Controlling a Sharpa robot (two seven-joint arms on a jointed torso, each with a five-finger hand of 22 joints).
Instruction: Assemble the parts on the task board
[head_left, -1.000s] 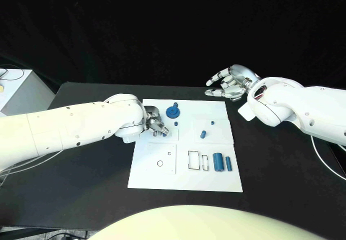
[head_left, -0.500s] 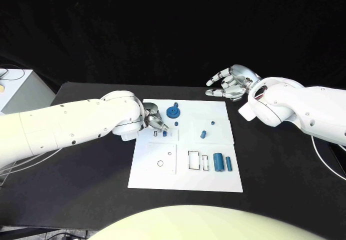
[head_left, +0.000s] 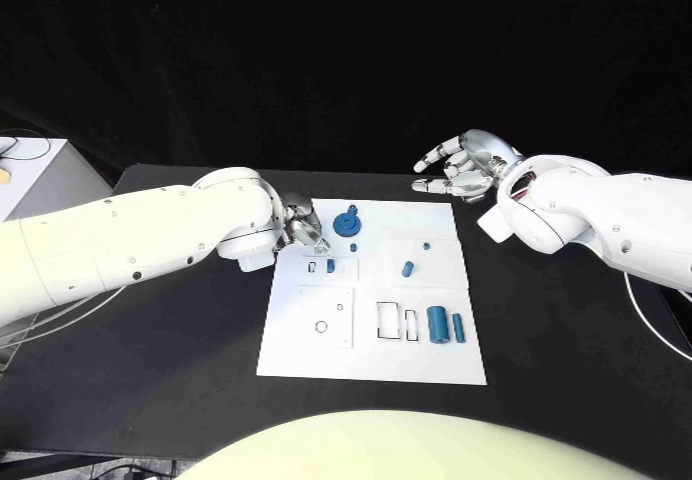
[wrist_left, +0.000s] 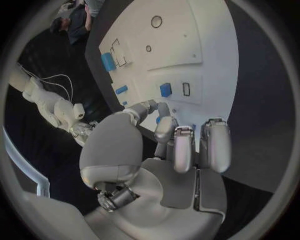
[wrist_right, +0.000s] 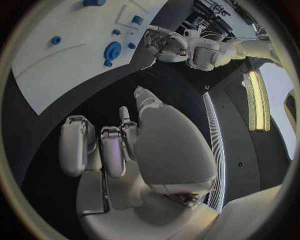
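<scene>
The white task board (head_left: 375, 345) lies mid-table. My left hand (head_left: 299, 228) hovers at its far left edge, fingers loosely apart and holding nothing; the left wrist view shows the left hand (wrist_left: 181, 145) empty too. A small blue block (head_left: 330, 266) stands beside a narrow slot (head_left: 313, 266) just near of that hand; the wrist view shows the block (wrist_left: 165, 90) too. A round blue wheel (head_left: 348, 222) sits right of the hand. My right hand (head_left: 459, 165) floats empty above the board's far right corner, fingers spread.
On the board also lie a blue oblong piece (head_left: 408, 268), two small pegs (head_left: 427, 244), and two blue cylinders (head_left: 437, 325) beside rectangular cut-outs (head_left: 389, 320). A ring outline (head_left: 320, 326) marks the near left panel. Black table surrounds the board.
My left hand has drawn back from over the slot toward the board's far left edge, leaving the small blue block beside the slot. The right hand has stayed put.
</scene>
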